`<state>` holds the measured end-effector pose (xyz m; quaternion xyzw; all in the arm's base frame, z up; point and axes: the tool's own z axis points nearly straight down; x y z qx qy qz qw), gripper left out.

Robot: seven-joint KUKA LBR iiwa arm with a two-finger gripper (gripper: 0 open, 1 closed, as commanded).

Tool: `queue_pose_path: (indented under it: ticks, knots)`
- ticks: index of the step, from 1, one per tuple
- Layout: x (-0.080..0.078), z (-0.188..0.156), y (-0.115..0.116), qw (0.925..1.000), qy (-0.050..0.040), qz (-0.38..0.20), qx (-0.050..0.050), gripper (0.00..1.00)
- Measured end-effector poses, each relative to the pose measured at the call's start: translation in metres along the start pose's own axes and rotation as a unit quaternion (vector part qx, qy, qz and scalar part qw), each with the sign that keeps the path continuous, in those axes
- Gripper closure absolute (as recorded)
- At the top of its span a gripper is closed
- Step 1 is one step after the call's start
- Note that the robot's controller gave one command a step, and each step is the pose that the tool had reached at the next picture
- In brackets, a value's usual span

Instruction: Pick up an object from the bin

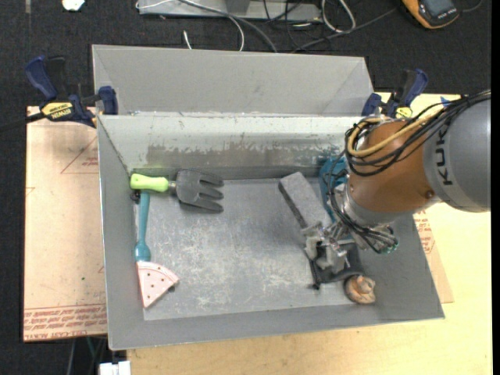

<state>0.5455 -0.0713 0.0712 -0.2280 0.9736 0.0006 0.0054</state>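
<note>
1. My gripper point(328, 250) hangs low over the bin's floor, wrist pointing straight down. I judge this suits a grasp from above, since everything here lies flat.
2. I cannot tell how far the gripper is open, or whether it has hold of anything (my own wrist and cables cover that part).
3. Directly beneath the gripper, and reaching a little toward the camera from it, lies a small black object point(319, 276). It is the nearest candidate for the pick, though I cannot make out what kind of thing it is.
4. Just beside the gripper, on the arm's side and nearer the camera, sits a small brown rounded lump point(361, 289). It is close enough that a wide opening might nudge it.
5. A grey rectangular block point(298, 197) lies flat just beyond the gripper, toward the back wall. Something teal point(331, 170) shows further back, partly behind my arm.
6. Well away from the gripper, across the floor, lie a grey hand fork with a green handle point(191, 187) and a blue-handled tool with a pink fan-shaped head point(148, 264). Neither should interfere.
7. The bin point(234, 287) is scuffed grey metal, bare across the middle, so I have free room on that side. The sloping right wall stands near my arm and leaves less margin there.
</note>
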Motion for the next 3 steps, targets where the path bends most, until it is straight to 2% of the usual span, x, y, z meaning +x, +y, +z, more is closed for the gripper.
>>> queue_pose_path:
  ticks: [1,2,3]
  knots:
    - [0.0,0.0,0.0,1.0,0.0,0.0,0.0,1.0]
    - [0.01,-0.051,-0.008,0.999,0.0014,-0.044,-0.002,1.0]
    - [0.014,-0.127,-0.001,0.989,0.0015,-0.148,-0.003,1.0]
